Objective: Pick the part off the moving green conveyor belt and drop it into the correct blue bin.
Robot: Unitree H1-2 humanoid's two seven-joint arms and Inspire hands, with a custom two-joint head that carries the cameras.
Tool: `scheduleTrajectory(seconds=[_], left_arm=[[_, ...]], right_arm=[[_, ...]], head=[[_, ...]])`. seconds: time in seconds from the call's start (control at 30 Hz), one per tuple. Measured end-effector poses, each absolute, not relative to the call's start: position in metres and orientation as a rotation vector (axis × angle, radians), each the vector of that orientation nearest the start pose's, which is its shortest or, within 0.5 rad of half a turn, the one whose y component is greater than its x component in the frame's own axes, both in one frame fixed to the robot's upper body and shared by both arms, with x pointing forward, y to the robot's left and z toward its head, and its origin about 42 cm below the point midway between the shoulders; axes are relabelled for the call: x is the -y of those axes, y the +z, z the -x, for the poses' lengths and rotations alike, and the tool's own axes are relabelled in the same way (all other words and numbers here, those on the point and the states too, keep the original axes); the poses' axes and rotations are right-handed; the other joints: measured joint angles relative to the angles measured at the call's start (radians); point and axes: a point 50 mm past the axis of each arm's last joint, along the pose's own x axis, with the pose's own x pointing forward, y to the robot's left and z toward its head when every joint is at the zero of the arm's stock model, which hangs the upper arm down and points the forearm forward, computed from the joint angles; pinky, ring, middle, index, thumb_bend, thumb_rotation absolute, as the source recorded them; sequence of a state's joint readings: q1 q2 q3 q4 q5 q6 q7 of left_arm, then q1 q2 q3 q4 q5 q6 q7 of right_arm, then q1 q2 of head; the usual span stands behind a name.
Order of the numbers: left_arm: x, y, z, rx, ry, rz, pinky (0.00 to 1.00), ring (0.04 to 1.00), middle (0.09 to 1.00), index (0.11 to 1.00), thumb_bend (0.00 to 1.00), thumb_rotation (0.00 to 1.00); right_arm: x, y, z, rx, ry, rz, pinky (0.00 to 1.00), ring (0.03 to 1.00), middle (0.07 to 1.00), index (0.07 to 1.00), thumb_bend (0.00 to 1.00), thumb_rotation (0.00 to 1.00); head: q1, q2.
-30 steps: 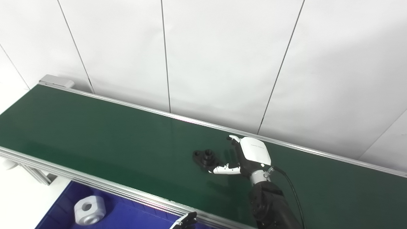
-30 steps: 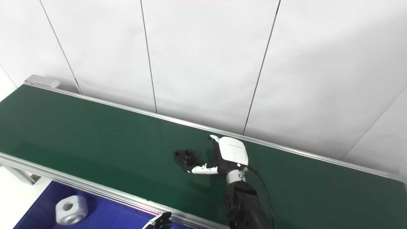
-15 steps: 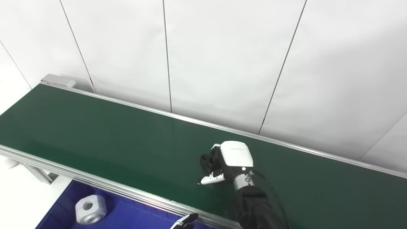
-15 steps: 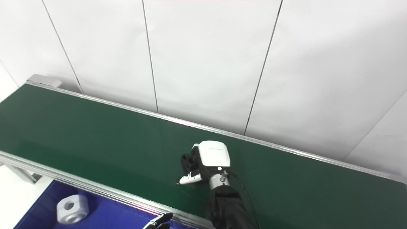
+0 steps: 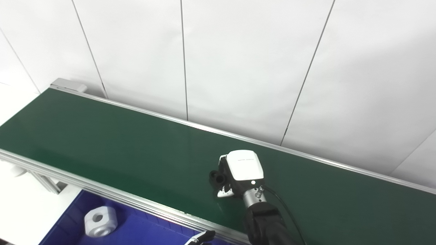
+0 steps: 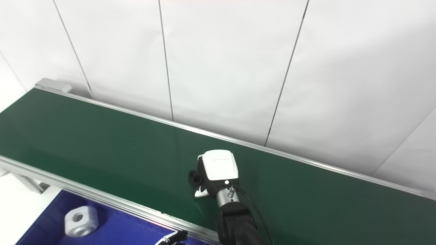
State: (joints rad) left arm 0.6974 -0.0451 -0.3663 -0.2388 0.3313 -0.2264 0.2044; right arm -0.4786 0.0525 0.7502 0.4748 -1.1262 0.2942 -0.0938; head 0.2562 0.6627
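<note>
My right hand [image 5: 238, 172] is over the green conveyor belt [image 5: 102, 143], shut on a black flanged part [image 5: 216, 178] that sticks out at its left side; most of the part is hidden by the hand. It also shows in the right eye view [image 6: 195, 177] beside the hand [image 6: 216, 170]. Only the fingertips of my left hand [image 5: 201, 237] show at the bottom edge, below the belt's near rail; I cannot tell how they stand. A blue bin [image 5: 136, 231] lies below the belt's near side.
A white block with a round hole [image 5: 100, 223] lies in the blue bin. The belt's aluminium near rail [image 5: 102, 194] runs between belt and bin. White wall panels stand behind the belt.
My right hand moved left over the black part and closed on it. The camera has shifted slightly, so the scene sits a little to the right.
</note>
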Motion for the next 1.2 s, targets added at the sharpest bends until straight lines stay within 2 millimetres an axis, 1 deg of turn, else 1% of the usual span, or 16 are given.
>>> scheduleTrajectory(seconds=[0.2,0.3,0.4,0.53,0.6,0.67,0.77,0.87,0.9,0.97,1.0,1.03,1.07,1.1,1.17,1.2], left_arm=[[-0.134,0.074,-0.053,-0.153,-0.015,-0.138,0.68,0.788,0.831,0.81,0.59,0.7],[-0.134,0.074,-0.053,-0.156,-0.016,-0.138,0.65,0.76,0.821,0.796,0.53,0.67],[-0.134,0.074,-0.053,-0.156,-0.016,-0.137,0.64,0.757,0.806,0.785,0.52,0.67],[-0.134,0.074,-0.053,-0.156,-0.015,-0.134,0.67,0.753,0.761,0.79,0.51,0.71],[-0.134,0.074,-0.053,-0.156,-0.015,-0.133,0.67,0.749,0.747,0.792,0.5,0.72],[-0.134,0.074,-0.053,-0.156,-0.014,-0.13,0.67,0.742,0.727,0.79,0.49,0.74],[-0.135,0.077,-0.053,-0.155,-0.007,-0.117,0.71,0.75,0.723,0.805,0.47,0.77],[-0.136,0.101,-0.054,-0.107,0.002,-0.082,0.8,0.783,0.743,0.851,0.46,0.8],[-0.136,0.107,-0.055,-0.092,0.0,-0.067,0.82,0.792,0.747,0.86,0.47,0.81],[-0.137,0.117,-0.058,-0.079,-0.003,-0.037,0.86,0.806,0.754,0.87,0.49,0.83],[-0.137,0.121,-0.059,-0.077,-0.009,-0.025,0.87,0.81,0.756,0.873,0.5,0.83],[-0.137,0.124,-0.06,-0.085,-0.01,-0.011,0.91,0.83,0.766,0.885,0.51,0.86],[-0.138,0.128,-0.061,-0.091,-0.014,0.001,0.93,0.84,0.771,0.892,0.52,0.88],[-0.138,0.133,-0.063,-0.096,-0.019,0.025,0.97,0.868,0.79,0.916,0.53,0.9],[-0.138,0.146,-0.066,-0.088,-0.03,0.075,1.0,0.901,0.826,0.937,0.55,0.94],[-0.138,0.152,-0.069,-0.084,-0.04,0.104,1.0,0.907,0.838,0.94,0.57,0.95]], right_arm=[[0.004,0.105,-0.359,0.307,0.435,1.432,0.08,0.157,0.254,0.484,0.52,0.12],[0.007,0.106,-0.36,0.298,0.429,1.416,0.09,0.171,0.269,0.485,0.52,0.12],[0.012,0.108,-0.356,0.287,0.429,1.387,0.11,0.184,0.277,0.484,0.52,0.12],[0.025,0.111,-0.343,0.248,0.452,1.316,0.12,0.185,0.274,0.483,0.51,0.11],[0.03,0.112,-0.336,0.236,0.465,1.288,0.13,0.188,0.276,0.483,0.51,0.11],[0.035,0.115,-0.327,0.226,0.486,1.264,0.15,0.206,0.296,0.488,0.51,0.12],[0.037,0.128,-0.315,0.241,0.523,1.235,0.14,0.201,0.297,0.489,0.51,0.13],[0.039,0.155,-0.305,0.311,0.53,1.227,0.12,0.188,0.287,0.487,0.51,0.12],[0.039,0.166,-0.303,0.342,0.525,1.231,0.12,0.184,0.283,0.487,0.51,0.12],[0.04,0.183,-0.297,0.387,0.52,1.243,0.12,0.183,0.283,0.487,0.51,0.12],[0.04,0.19,-0.294,0.401,0.523,1.256,0.12,0.183,0.283,0.487,0.51,0.12],[0.039,0.194,-0.292,0.402,0.536,1.267,0.11,0.177,0.277,0.486,0.51,0.12],[0.041,0.199,-0.288,0.402,0.551,1.284,0.11,0.174,0.273,0.486,0.51,0.12],[0.043,0.204,-0.284,0.401,0.566,1.298,0.09,0.159,0.255,0.486,0.51,0.11],[0.052,0.214,-0.271,0.411,0.581,1.319,0.08,0.14,0.231,0.485,0.51,0.11],[0.058,0.217,-0.264,0.41,0.589,1.328,0.08,0.139,0.232,0.486,0.51,0.11]], head=[[-0.008,0.005],[-0.02,0.008],[-0.032,0.014],[-0.07,0.026],[-0.071,0.026],[-0.135,0.052],[-0.201,0.078],[-0.258,0.104],[-0.3,0.126],[-0.301,0.126],[-0.343,0.158],[-0.344,0.158],[-0.397,0.19],[-0.397,0.19],[-0.489,0.254],[-0.489,0.255]])
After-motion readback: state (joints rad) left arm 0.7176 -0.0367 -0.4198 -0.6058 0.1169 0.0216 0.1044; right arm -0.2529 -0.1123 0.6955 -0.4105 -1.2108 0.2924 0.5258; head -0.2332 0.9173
